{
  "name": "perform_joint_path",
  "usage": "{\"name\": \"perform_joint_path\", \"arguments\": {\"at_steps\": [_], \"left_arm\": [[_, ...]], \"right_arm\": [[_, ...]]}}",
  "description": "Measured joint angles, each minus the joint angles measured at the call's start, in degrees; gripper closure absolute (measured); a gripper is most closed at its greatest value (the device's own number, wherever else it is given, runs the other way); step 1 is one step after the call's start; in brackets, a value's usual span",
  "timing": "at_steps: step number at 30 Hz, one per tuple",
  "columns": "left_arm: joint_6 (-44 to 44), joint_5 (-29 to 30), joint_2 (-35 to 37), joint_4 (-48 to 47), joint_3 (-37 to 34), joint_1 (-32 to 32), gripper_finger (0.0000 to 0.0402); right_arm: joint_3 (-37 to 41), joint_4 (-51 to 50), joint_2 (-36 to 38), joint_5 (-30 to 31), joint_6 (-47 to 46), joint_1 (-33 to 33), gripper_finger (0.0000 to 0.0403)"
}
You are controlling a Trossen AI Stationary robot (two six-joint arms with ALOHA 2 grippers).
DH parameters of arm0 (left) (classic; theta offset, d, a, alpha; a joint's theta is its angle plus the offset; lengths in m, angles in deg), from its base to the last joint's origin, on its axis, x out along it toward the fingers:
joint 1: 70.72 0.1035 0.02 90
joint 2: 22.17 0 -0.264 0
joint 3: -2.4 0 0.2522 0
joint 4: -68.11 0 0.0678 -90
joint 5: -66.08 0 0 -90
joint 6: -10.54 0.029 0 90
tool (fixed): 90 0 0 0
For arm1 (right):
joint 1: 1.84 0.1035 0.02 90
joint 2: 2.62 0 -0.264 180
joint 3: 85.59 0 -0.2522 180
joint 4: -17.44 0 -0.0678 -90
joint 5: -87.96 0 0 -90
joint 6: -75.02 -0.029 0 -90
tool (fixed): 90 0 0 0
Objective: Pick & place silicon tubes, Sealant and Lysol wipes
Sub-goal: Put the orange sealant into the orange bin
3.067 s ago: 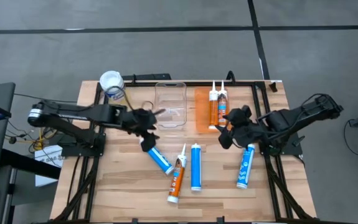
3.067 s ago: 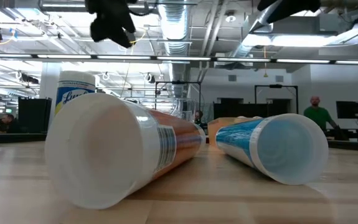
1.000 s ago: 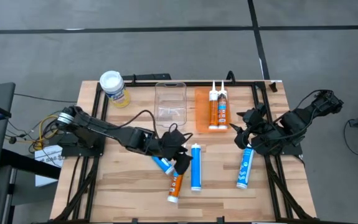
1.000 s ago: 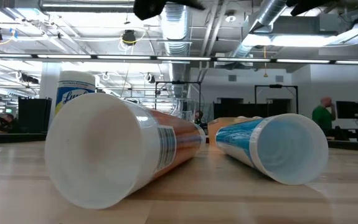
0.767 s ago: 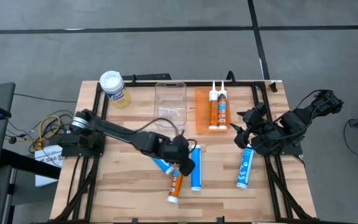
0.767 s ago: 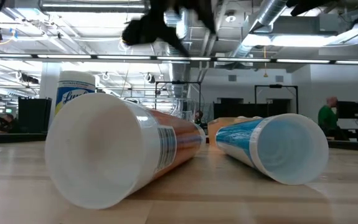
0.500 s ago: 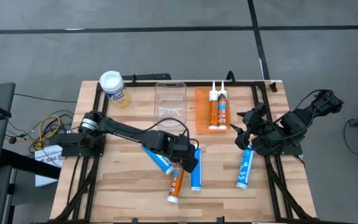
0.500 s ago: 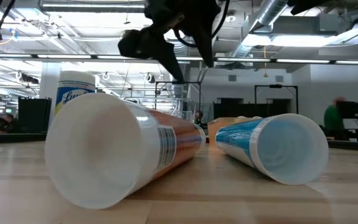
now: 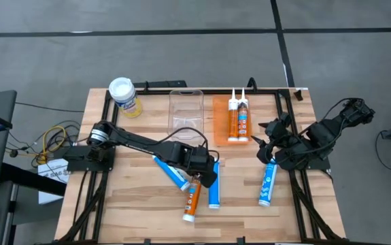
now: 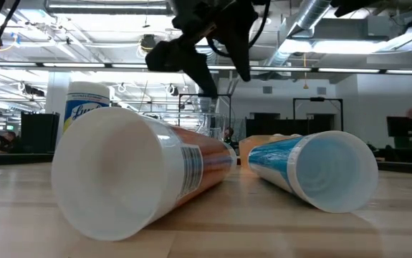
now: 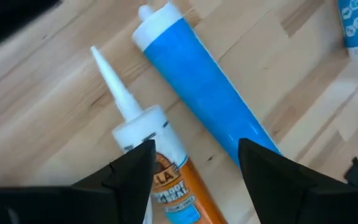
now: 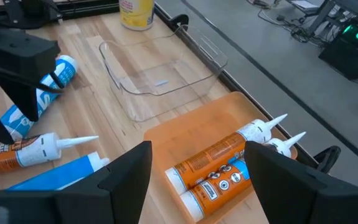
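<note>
An orange tube with a white nozzle lies on the table between two blue tubes. A third blue tube lies to the right. My left gripper hangs open above the orange tube's nozzle end and the middle blue tube, touching neither. The Lysol wipes stand upright at the far left. Two orange tubes lie in an orange tray. My right gripper is open and empty beside the tray.
A clear plastic container stands at the far middle, next to the orange tray. Black frame rails run along the table's left and right sides. Bare wood shows at the near left.
My left gripper has gone toward the table's right and near edge and down, from beside the left blue tube to above the orange tube's nozzle end. The tubes have stayed where they were.
</note>
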Motion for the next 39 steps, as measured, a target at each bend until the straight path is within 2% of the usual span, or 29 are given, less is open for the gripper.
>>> {"name": "perform_joint_path", "arguments": {"at_steps": [4, 12, 15, 22, 26, 39], "left_arm": [[1.34, 0.02, -0.27, -0.24, -0.02, -0.37, 0.0146], [0.19, 0.48, -0.59, -0.27, -0.02, -0.50, 0.0043], [-0.17, 0.02, -1.09, -0.26, -0.01, -0.57, 0.0022], [-0.93, -3.68, -3.40, -0.25, -0.04, -0.61, 0.0015], [-3.15, -3.88, -5.09, -1.63, -0.05, -0.61, 0.0015], [-4.54, -4.98, -9.01, -1.20, -0.04, -0.54, 0.0015]], "right_arm": [[0.00, -0.17, 0.00, 0.00, 0.00, -0.02, 0.0154], [0.00, -3.17, 0.09, 0.96, -0.58, -0.02, 0.0154], [0.00, -4.67, 1.07, 1.18, -2.37, 0.66, 0.0154], [0.00, -6.10, 3.87, 2.79, -4.67, 5.15, 0.0154], [0.00, -6.24, 4.90, 3.02, -5.96, 6.97, 0.0154], [5.60, -5.73, 5.95, 3.43, -12.02, 8.63, 0.0154]]}}
